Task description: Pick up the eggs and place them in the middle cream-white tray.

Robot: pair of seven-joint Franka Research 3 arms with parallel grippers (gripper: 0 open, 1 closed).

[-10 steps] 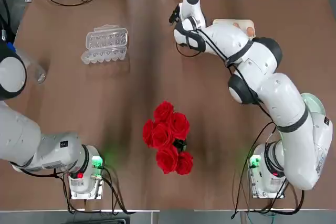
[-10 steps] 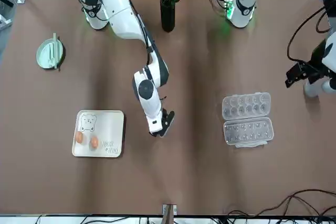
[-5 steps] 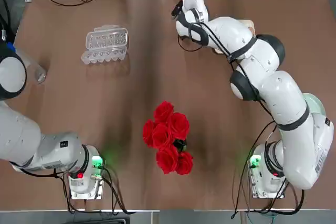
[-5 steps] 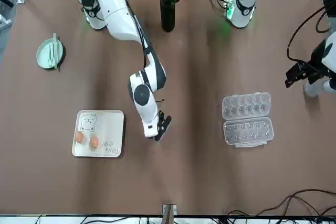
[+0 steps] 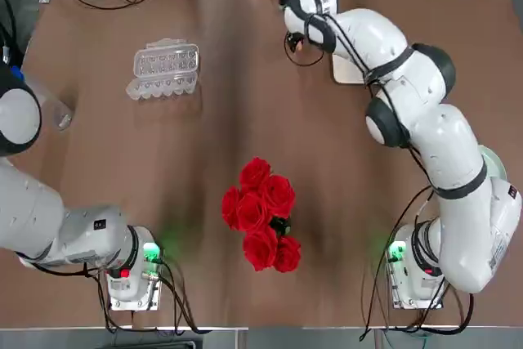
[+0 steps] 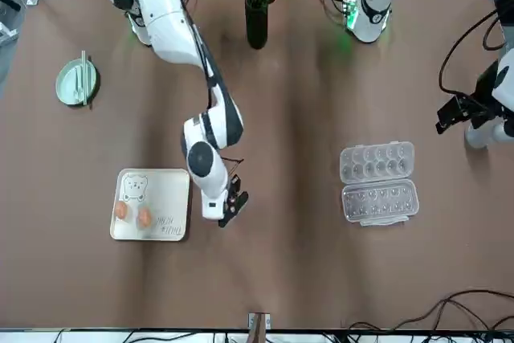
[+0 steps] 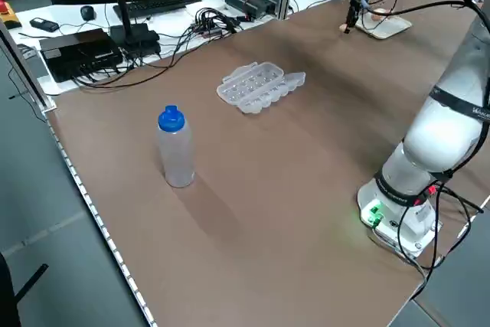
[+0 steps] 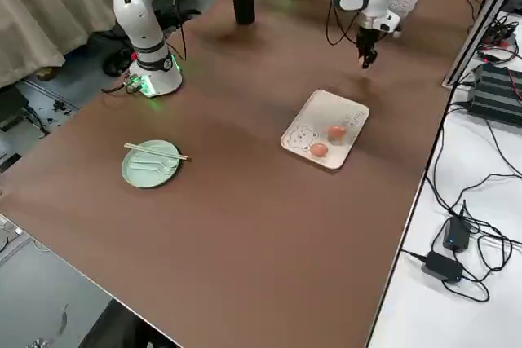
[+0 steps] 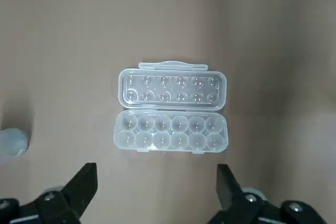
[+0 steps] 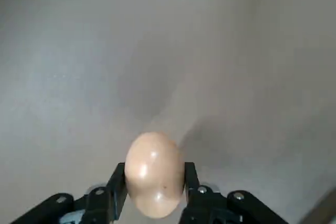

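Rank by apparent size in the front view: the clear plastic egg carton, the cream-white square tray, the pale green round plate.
1. clear plastic egg carton
2. cream-white square tray, slightly smaller
3. pale green round plate, clearly smallest

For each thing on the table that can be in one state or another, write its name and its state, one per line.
Clear egg carton: lid open, all cups empty.
Cream-white tray: holds two eggs.
Third egg: gripped in the right gripper, beside the tray.
Left gripper: open, above the carton.
Bottle: upright, blue cap on.
Green plate: chopsticks lying across it.
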